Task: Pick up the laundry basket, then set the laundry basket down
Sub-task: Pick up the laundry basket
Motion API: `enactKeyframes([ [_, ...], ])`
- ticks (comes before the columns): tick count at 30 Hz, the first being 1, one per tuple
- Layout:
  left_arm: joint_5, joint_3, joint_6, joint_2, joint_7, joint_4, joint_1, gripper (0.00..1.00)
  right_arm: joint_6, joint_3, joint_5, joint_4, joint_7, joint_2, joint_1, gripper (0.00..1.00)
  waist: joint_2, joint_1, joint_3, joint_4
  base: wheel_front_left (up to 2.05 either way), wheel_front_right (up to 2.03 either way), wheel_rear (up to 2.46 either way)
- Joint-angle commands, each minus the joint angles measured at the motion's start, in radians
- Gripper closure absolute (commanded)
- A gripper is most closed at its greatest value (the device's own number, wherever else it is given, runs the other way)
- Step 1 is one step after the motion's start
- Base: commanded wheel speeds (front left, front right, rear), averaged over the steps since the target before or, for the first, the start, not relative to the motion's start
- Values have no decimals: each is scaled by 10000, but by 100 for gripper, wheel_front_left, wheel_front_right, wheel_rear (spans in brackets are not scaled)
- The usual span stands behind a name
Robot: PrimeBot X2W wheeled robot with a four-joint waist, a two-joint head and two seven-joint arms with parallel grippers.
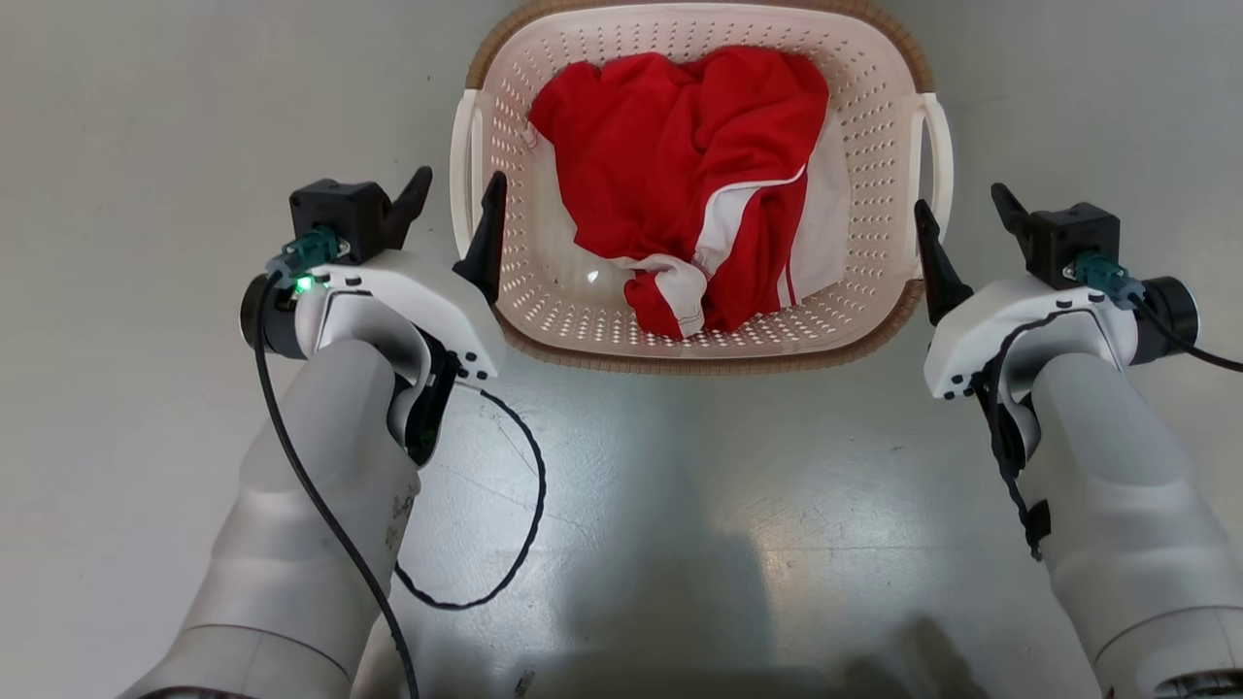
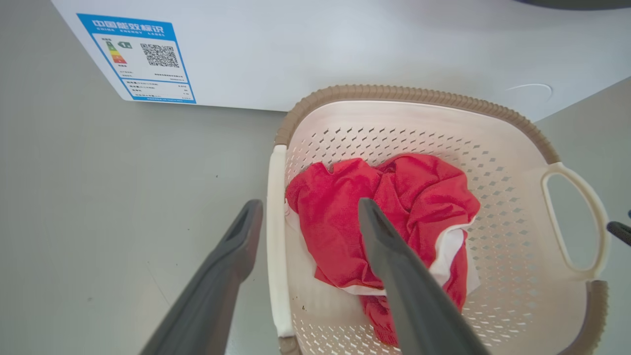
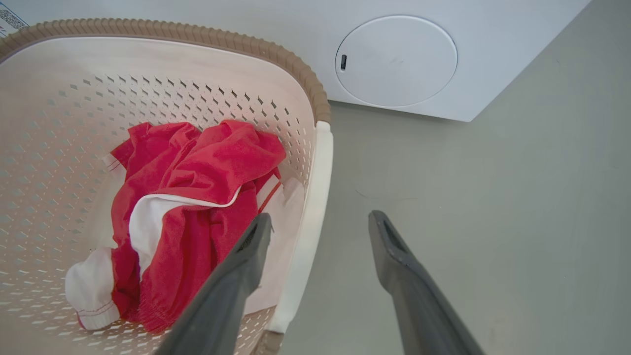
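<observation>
**Left end effector (image 1: 459, 180) and right end effector (image 1: 959, 199) astride the handles, nothing gripped**

Both stand fully open and empty. Each has one finger inside the laundry basket (image 1: 699, 361) and one outside, with a white handle (image 2: 276, 222) between them. The basket rests on the floor (image 1: 680, 485) between the two, and the washer (image 2: 345, 44) is just beyond the fingertips.

The likely risks:
- An inner finger could pinch the red garment (image 1: 680, 155) along with the handle.
- One side closing or rising first would tilt the basket.
- The smooth handles could slip through the fingers.
- A forward swing could knock the basket against the washer.
</observation>
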Motion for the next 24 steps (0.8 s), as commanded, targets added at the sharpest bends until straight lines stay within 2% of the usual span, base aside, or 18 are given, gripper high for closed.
enactKeyframes([
  [1,-9,227,64,213,-59,-82,-12,0,62,160,-97,-64,-121,171,-21,0,0,-1,38,15,0,0,0],
  [24,394,-178,46,213,-59,505,-775,0,62,131,-43,-261,-138,254,-302,0,0,-1,886,38,0,0,0],
])
